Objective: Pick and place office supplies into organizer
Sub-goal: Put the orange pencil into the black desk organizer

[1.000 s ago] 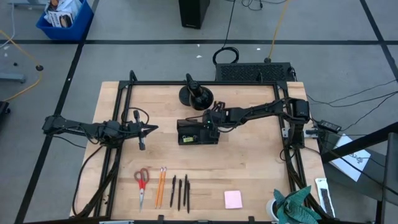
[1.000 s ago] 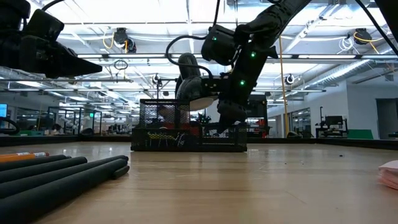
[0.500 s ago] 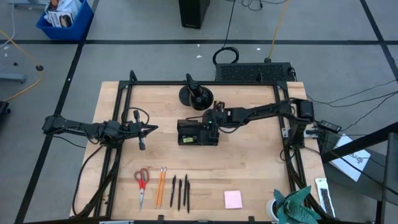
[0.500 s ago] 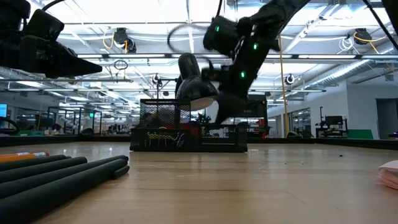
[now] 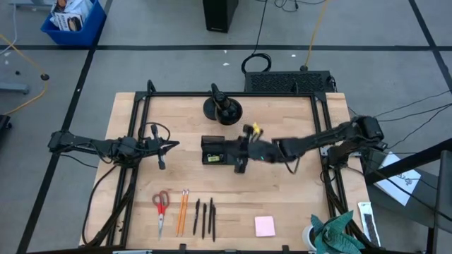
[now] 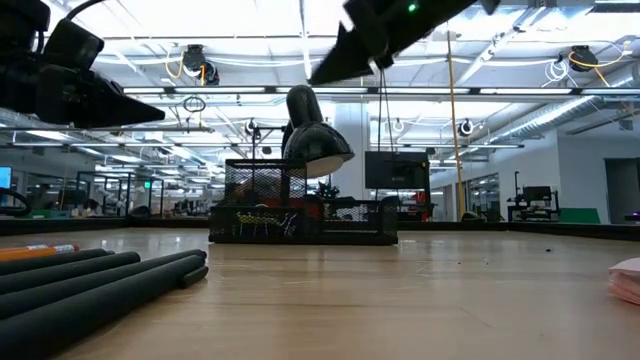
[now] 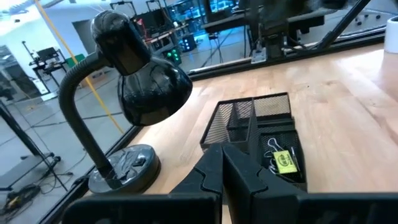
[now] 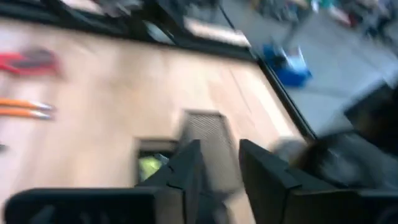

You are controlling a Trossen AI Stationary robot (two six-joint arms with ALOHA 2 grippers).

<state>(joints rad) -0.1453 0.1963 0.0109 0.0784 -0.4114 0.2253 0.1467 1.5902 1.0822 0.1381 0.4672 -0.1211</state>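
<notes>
The organizer (image 5: 214, 149), a small black mesh tray, stands mid-table; the left wrist view shows a yellow item (image 7: 285, 162) and binder clips (image 7: 272, 148) lying in it. Red-handled scissors (image 5: 161, 207), two orange pencils (image 5: 182, 210), three black pens (image 5: 205, 217) and a pink pad (image 5: 265, 226) lie along the near edge. My right gripper (image 5: 239, 161) hovers open and holds nothing, high above the organizer's right end (image 8: 205, 134), and shows at the top of the low view (image 6: 340, 58). My left gripper (image 5: 171, 146) waits shut, left of the organizer.
A black desk lamp (image 5: 222, 109) stands just beyond the organizer, its shade (image 7: 152, 93) hanging near it. A blue bin (image 5: 73, 20) sits on the floor at the far left. A green plant stands at the near right corner. Bare wood lies between organizer and supplies.
My right gripper has come up out of the organizer's right end and risen well above it, shifting slightly toward the near edge while its arm swung nearer. The organizer has stayed where it was. My left arm has kept still.
</notes>
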